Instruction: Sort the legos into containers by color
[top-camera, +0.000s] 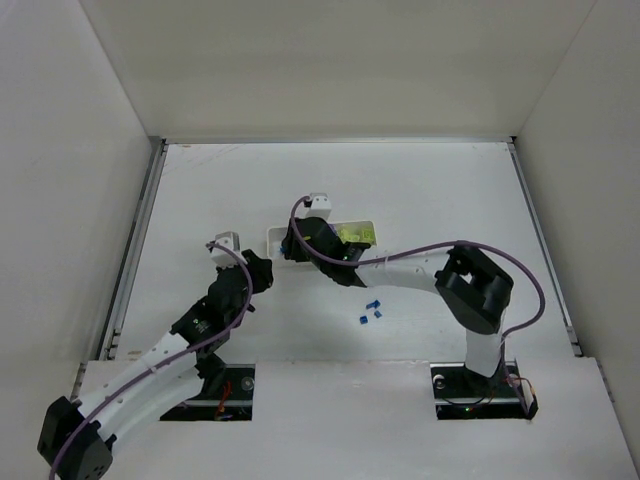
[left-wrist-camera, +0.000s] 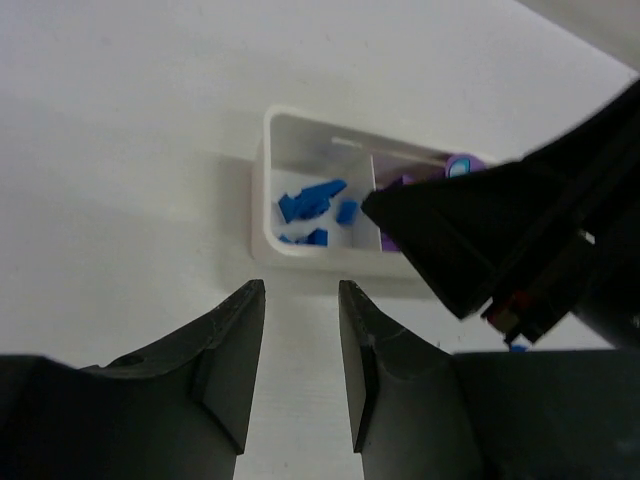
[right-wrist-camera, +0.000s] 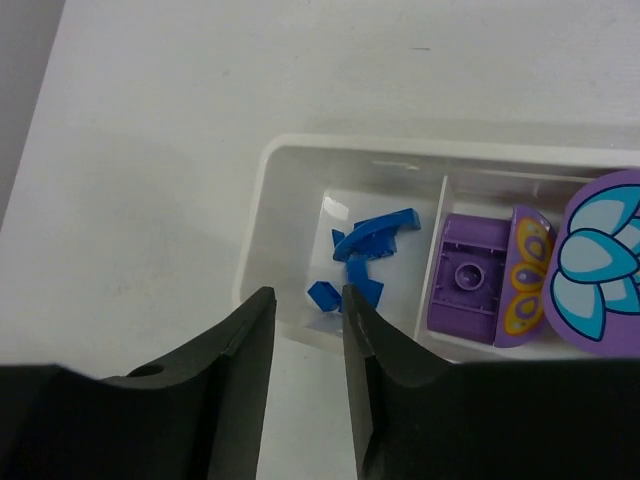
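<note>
Looking down from above, the tray (top-camera: 276, 239) sits mid-table (top-camera: 450, 190), half hidden by the right gripper (top-camera: 292, 246). Lime-yellow bricks (top-camera: 355, 236) show in its right end, and three loose blue bricks (top-camera: 371, 311) lie nearer the bases. The left gripper (top-camera: 264, 272) hovers just beside the tray's left end.

Only the left wrist view shows that gripper's jaws apart and empty, short of the tray, with blue bricks (left-wrist-camera: 312, 205) in the end compartment.

From the right wrist, the right gripper's jaws stand slightly apart, empty, over the near wall. Purple bricks (right-wrist-camera: 468, 280), some butterfly-printed, fill the middle compartment.

Bright, even light; soft shadows, slightly blurred foreground.
</note>
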